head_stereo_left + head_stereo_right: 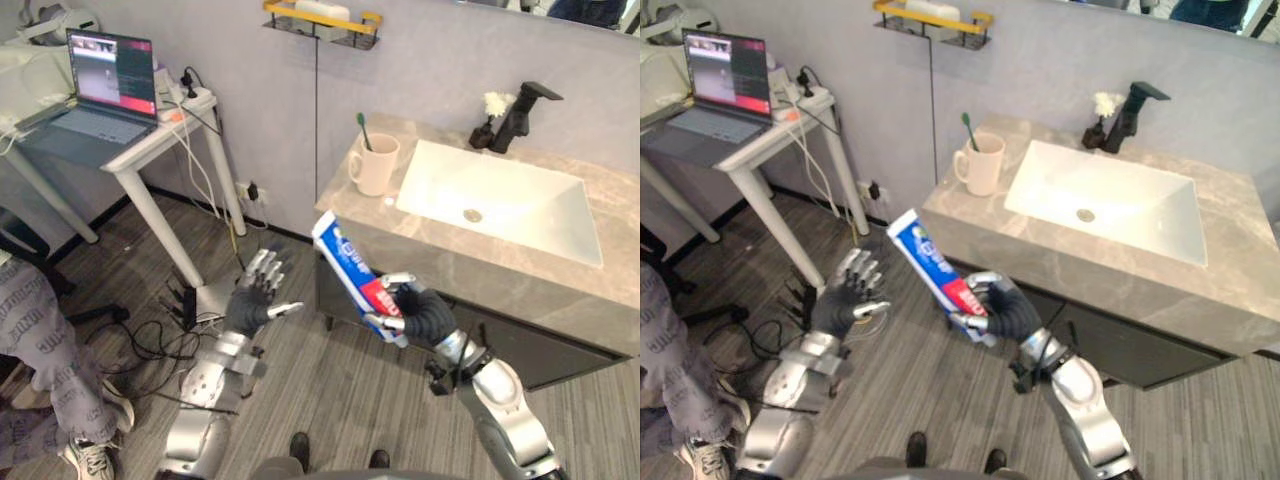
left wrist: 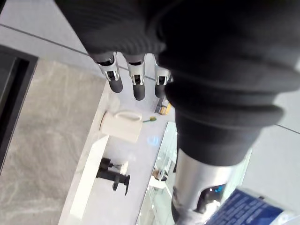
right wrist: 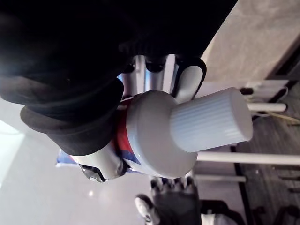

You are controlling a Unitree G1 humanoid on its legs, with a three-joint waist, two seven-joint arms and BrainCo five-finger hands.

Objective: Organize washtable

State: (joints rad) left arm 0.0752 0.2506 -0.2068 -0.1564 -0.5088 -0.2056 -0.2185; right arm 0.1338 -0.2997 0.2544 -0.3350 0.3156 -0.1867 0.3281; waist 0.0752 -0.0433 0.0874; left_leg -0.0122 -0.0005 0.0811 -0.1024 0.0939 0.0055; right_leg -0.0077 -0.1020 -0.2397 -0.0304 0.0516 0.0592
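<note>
**Blue-and-white toothpaste tube held in your right hand, off the worktop**

Grey laptop [image 1: 108, 85], open with its screen lit, sits at the far left on a white side table [image 1: 150, 150]. What the screen shows is too small for you to read. Below it, a person's leg [image 1: 30, 320] in patterned trousers is cut off by the frame edge.

Your left hand [image 1: 255, 295] is raised over the wood-look floor with its fingers [image 2: 136, 84] straight and spread, holding nothing.

To its right is the toothpaste tube [image 1: 345, 265], blue and white with a red band. It is tilted, with its flat end up and toward the left. There is lettering along it, which you can't make out from here. Your right hand [image 1: 420, 315] has its fingers and thumb curled round the tube's lower end, and the head views show that end poking out below them. The right wrist view shows its ribbed white cap [image 3: 211, 119] sticking out past the fingers. The tube hangs in the air just in front of the marble worktop [image 1: 480, 260], near its left corner, and isn't resting on it.

On the worktop, a cream mug [image 1: 377, 165] holds a green toothbrush [image 1: 363, 130] standing upright. Next comes the white sink basin [image 1: 530, 200]. Behind it are a black faucet [image 1: 520, 112] and, just beside that, a small white flower [image 1: 494, 103] in a dark vase.

High on the wall, above the mug, a yellow-railed shelf [image 1: 322, 22] carries a white item that the top edge cuts off.
</note>
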